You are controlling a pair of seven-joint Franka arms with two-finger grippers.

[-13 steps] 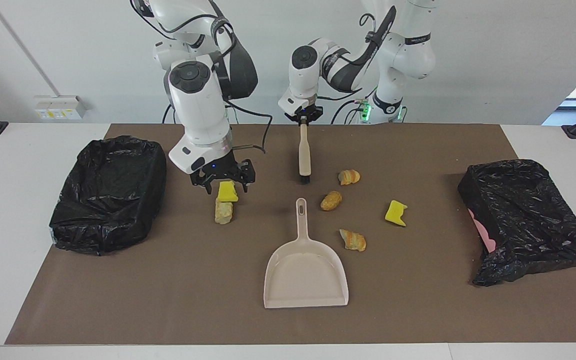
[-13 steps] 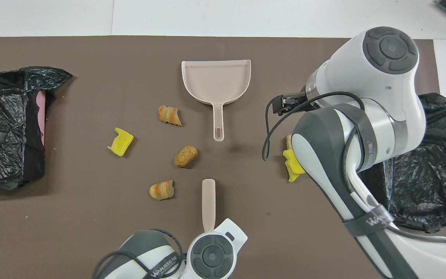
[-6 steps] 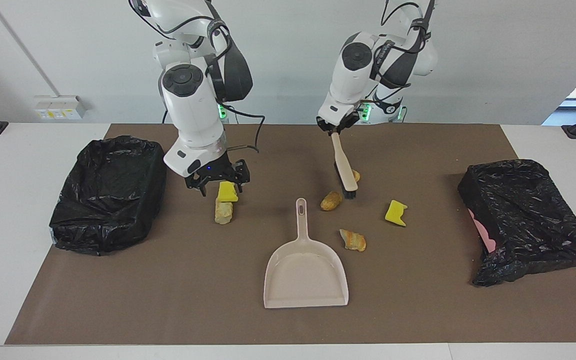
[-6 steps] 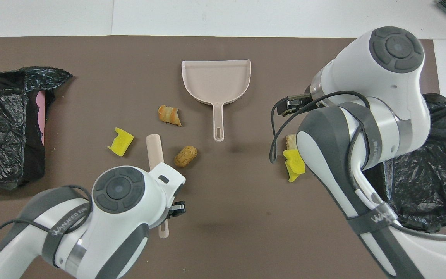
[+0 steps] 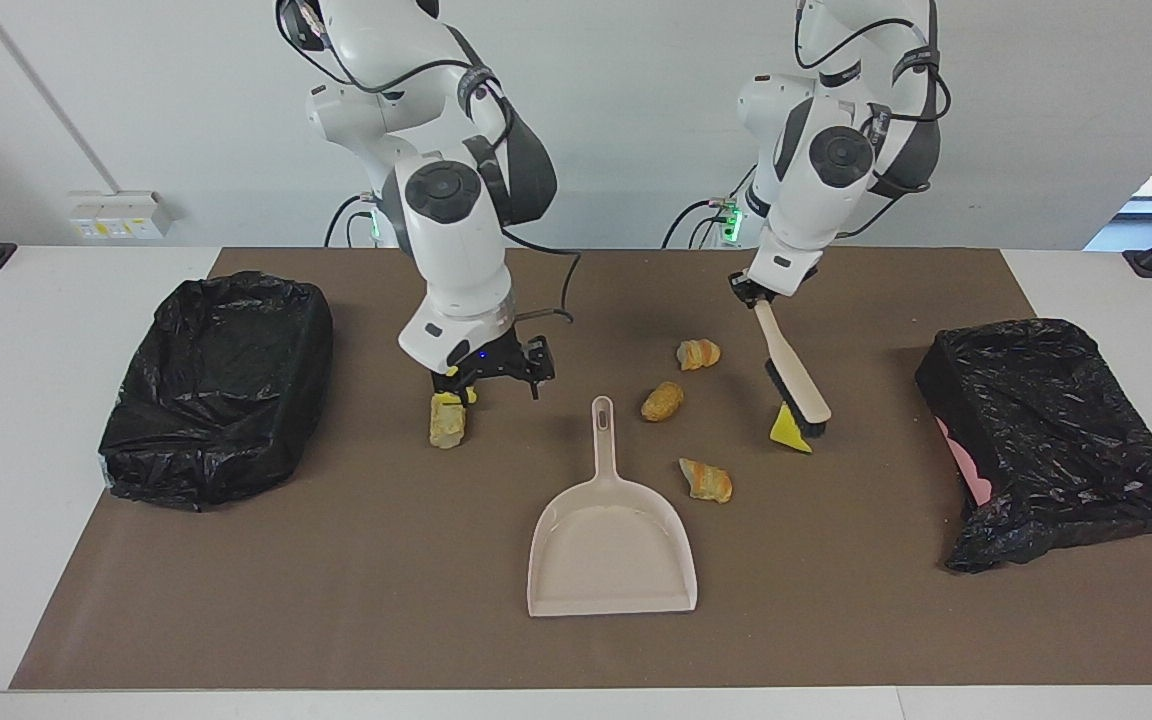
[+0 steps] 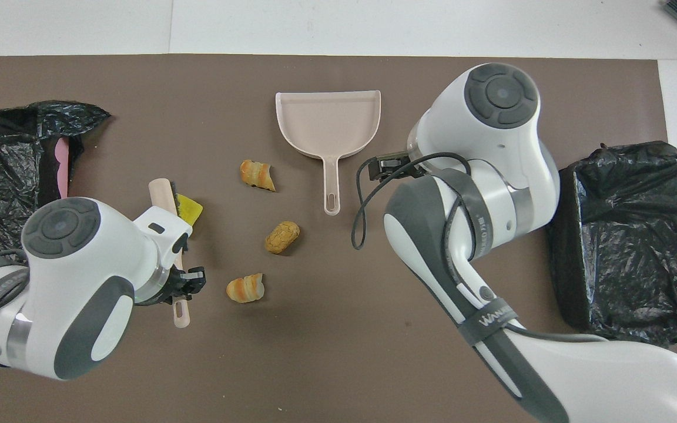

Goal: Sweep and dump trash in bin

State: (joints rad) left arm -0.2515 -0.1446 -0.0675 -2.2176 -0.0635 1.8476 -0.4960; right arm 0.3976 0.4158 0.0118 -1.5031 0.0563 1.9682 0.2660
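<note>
Facing view: left gripper (image 5: 754, 296) clamped on brush (image 5: 794, 378) handle, bristles in the air above yellow sponge chunk (image 5: 788, 432) toward left arm's end of desk (image 5: 76, 620); right gripper (image 5: 492, 368) spread wide, high up beside pale bread piece (image 5: 446, 421) and second sponge chunk (image 5: 452, 396), near black-bagged bin (image 5: 216, 372). Three bread pieces (image 5: 663, 401) loose between brush and dustpan (image 5: 612, 532) handle. Overhead view: brush (image 6: 162, 194) over sponge chunk (image 6: 189, 207), right gripper (image 6: 386, 167) beside dustpan (image 6: 328, 126) handle, bread pieces (image 6: 282, 237) nearer robots than pan.
</note>
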